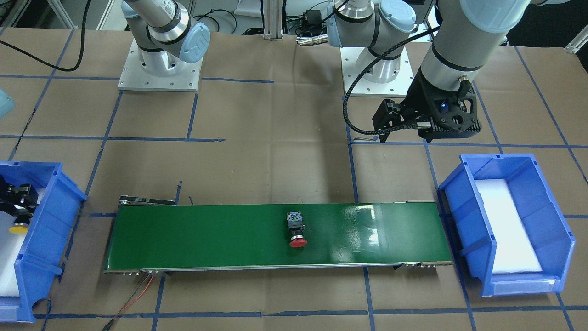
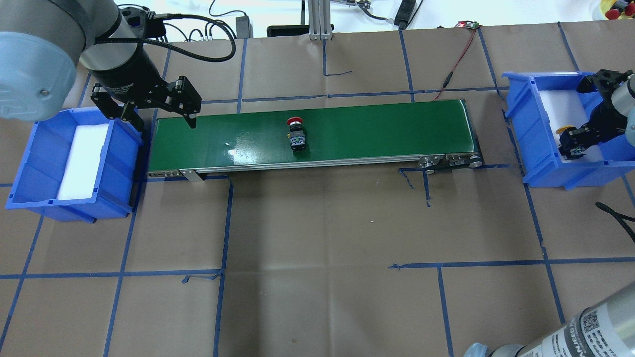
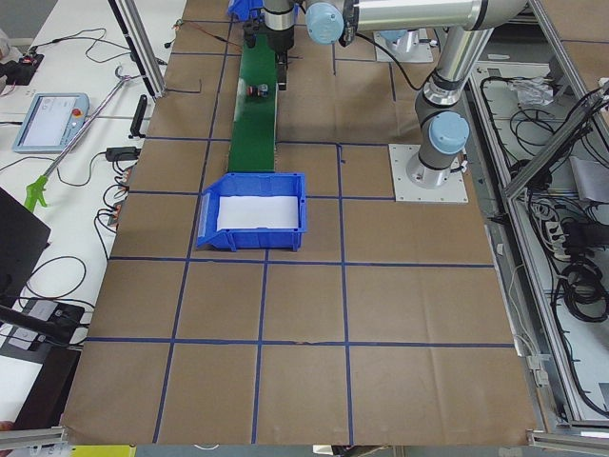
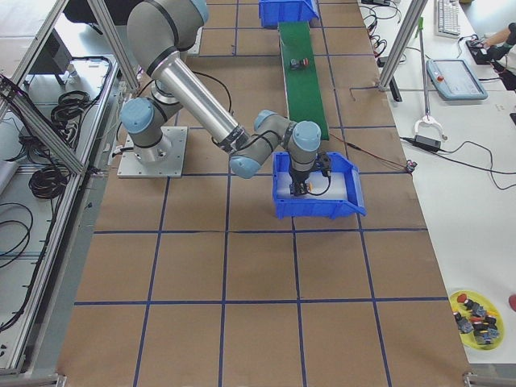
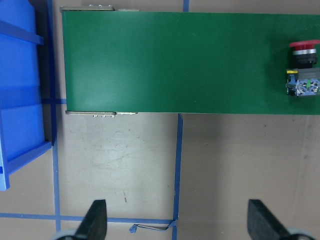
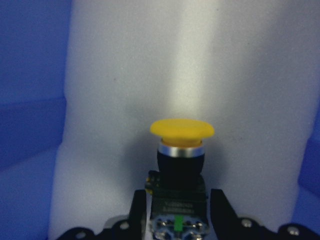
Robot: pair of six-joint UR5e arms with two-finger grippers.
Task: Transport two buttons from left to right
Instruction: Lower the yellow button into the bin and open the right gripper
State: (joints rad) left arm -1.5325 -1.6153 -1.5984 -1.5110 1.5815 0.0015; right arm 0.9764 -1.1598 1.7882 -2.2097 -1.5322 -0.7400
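The red button (image 2: 296, 135) lies on its side near the middle of the green conveyor belt (image 2: 372, 134), and also shows in the front view (image 1: 297, 230) and the left wrist view (image 5: 302, 70). My left gripper (image 2: 163, 120) is open and empty, hovering over the table beside the belt's left end; its fingertips (image 5: 96, 220) stand wide apart. My right gripper (image 2: 570, 144) is low inside the right blue bin (image 2: 526, 124), opening around the yellow button's black body, cap pointing away over the white foam.
A second blue bin (image 2: 119, 163) with a white foam liner stands at the belt's left end, under my left arm. Blue tape lines cross the brown paper table. Red and black wires (image 2: 454, 64) run from the belt's far right corner.
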